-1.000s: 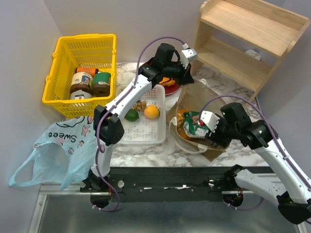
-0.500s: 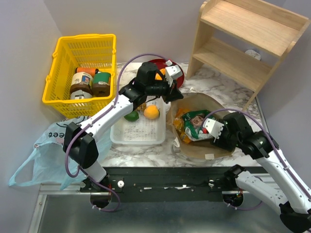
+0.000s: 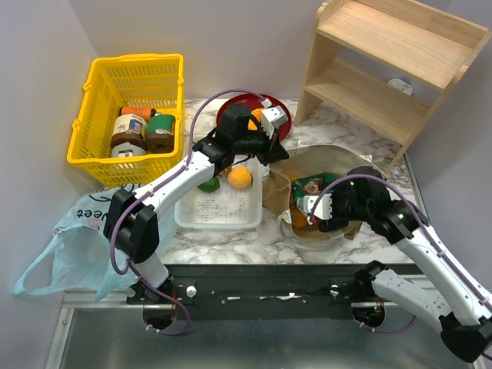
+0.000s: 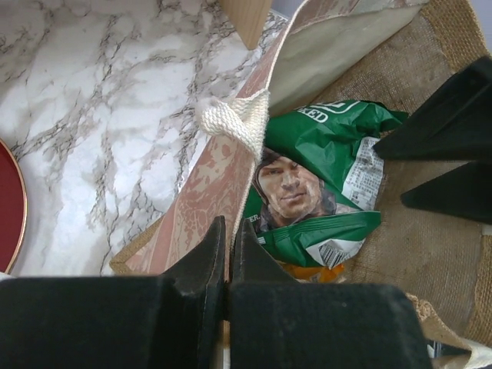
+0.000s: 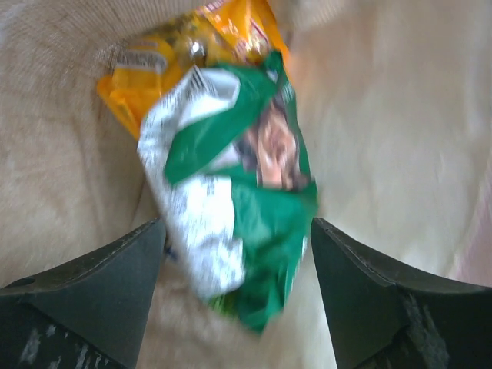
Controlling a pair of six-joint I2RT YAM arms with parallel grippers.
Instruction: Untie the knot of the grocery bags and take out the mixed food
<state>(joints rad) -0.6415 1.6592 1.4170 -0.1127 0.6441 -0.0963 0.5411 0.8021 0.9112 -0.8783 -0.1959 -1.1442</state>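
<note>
The brown burlap bag (image 3: 330,157) lies open on the marble top. My left gripper (image 3: 269,156) is shut on its near rim (image 4: 207,200), beside the white rope handle (image 4: 234,119). Inside lie the green crisp bag (image 3: 311,184) and, under it, the yellow-orange snack packet (image 5: 154,61). My right gripper (image 3: 321,215) is open inside the burlap bag, its jaws on either side of the crisp bag (image 5: 246,192) without closing on it. The light-blue carrier bag (image 3: 84,238) lies slack at the left. The lime (image 3: 207,183) and orange (image 3: 240,177) sit in a white tray (image 3: 223,211).
A yellow basket (image 3: 92,123) with jars stands at the back left. A red plate (image 3: 231,111) holding an orange-glazed doughnut (image 3: 256,115) sits behind the tray. A wooden shelf (image 3: 384,61) stands at the back right.
My left gripper has drawn the burlap bag's rim back toward the tray, reshaping the bag. My right gripper has moved left, deeper into the bag, over the crisp bag.
</note>
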